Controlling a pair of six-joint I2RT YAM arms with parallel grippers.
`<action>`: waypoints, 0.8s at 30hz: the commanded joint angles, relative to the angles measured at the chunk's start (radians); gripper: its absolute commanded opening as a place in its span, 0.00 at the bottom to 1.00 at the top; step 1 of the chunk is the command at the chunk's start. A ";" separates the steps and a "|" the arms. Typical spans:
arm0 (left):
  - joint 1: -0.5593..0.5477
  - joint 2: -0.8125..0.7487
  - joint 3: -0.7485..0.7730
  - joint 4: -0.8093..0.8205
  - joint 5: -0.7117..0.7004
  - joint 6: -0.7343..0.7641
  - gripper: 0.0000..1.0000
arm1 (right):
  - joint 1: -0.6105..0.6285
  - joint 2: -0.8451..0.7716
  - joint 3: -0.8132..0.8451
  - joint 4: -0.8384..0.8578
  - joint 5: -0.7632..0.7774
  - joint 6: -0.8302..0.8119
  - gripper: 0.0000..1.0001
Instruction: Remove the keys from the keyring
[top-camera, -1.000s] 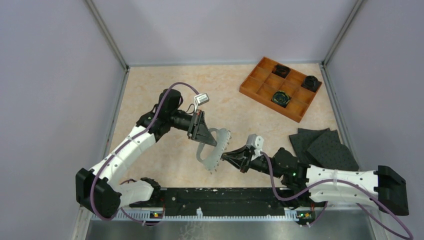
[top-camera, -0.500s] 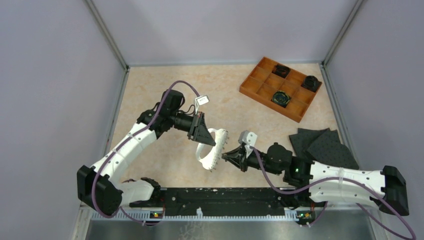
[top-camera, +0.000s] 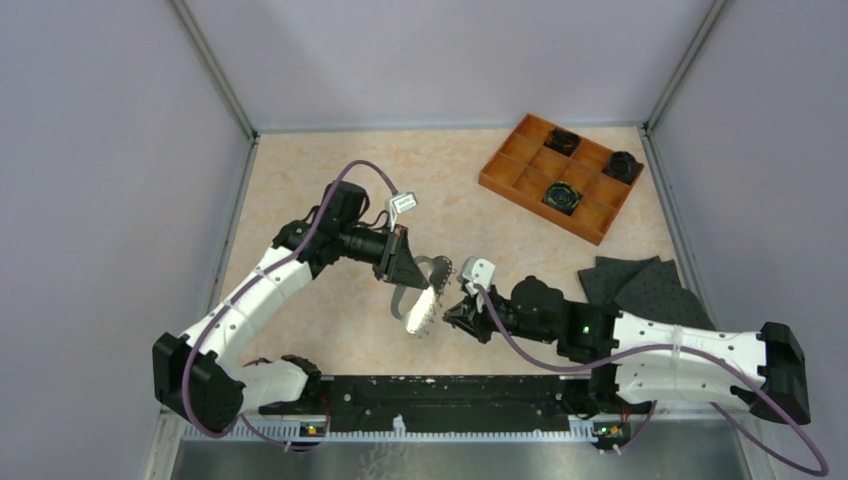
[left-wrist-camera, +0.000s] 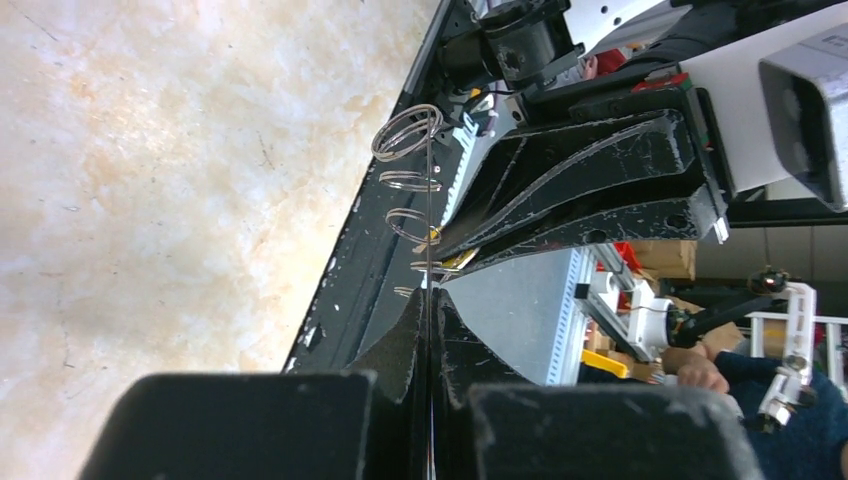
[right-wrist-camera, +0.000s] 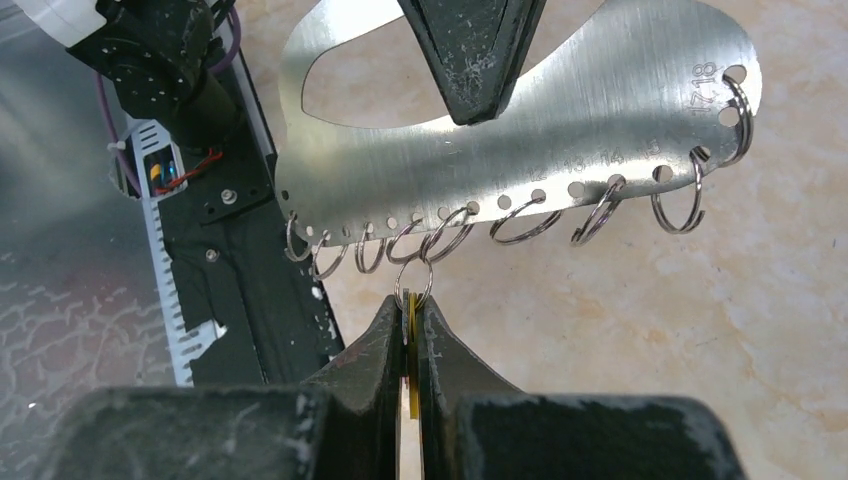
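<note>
Left gripper (top-camera: 415, 277): jaws pinched flat on the upper edge of the keyring (top-camera: 421, 300). Holds it off the table (top-camera: 320, 170), tilted, toothed edge facing the right arm. I read that as a brace, so the plate can't swing when the other side pulls. The left wrist view has the keyring (left-wrist-camera: 430, 200) edge-on, a thin line running out from my closed fingertips.

In the right wrist view the keyring (right-wrist-camera: 600, 130) is broadside. A row of small split rings (right-wrist-camera: 520, 225) hangs from the holes along its lower edge. One ring near the middle of that row drops lower than the rest and carries the keys (right-wrist-camera: 411, 330).

Right gripper (top-camera: 458, 312), just right of the keyring: jaws narrow, clamped on the yellow tag of the keys right under that low ring. The dark key itself is hidden between the pads, can't confirm it. In the left wrist view the right gripper (left-wrist-camera: 445, 262) comes in square to the plate edge.

Judgement: keys not off yet, the ring is threaded through the plate hole. A straight pull likely just drags the plate. It probably needs a twist to work the ring out. Risk is the tag slipping from the pinch.

Far right of the keyring: orange tray (top-camera: 500, 175) and black foam pads (top-camera: 650, 290), well apart, not involved.
</note>
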 joint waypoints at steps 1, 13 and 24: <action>0.005 -0.067 -0.006 0.018 -0.038 0.072 0.00 | 0.013 0.034 0.115 -0.092 0.018 0.041 0.00; 0.002 -0.213 -0.103 0.131 -0.097 0.131 0.00 | -0.019 0.124 0.229 -0.191 -0.005 0.182 0.00; -0.029 -0.257 -0.134 0.139 -0.167 0.170 0.00 | -0.062 0.164 0.283 -0.216 -0.044 0.237 0.00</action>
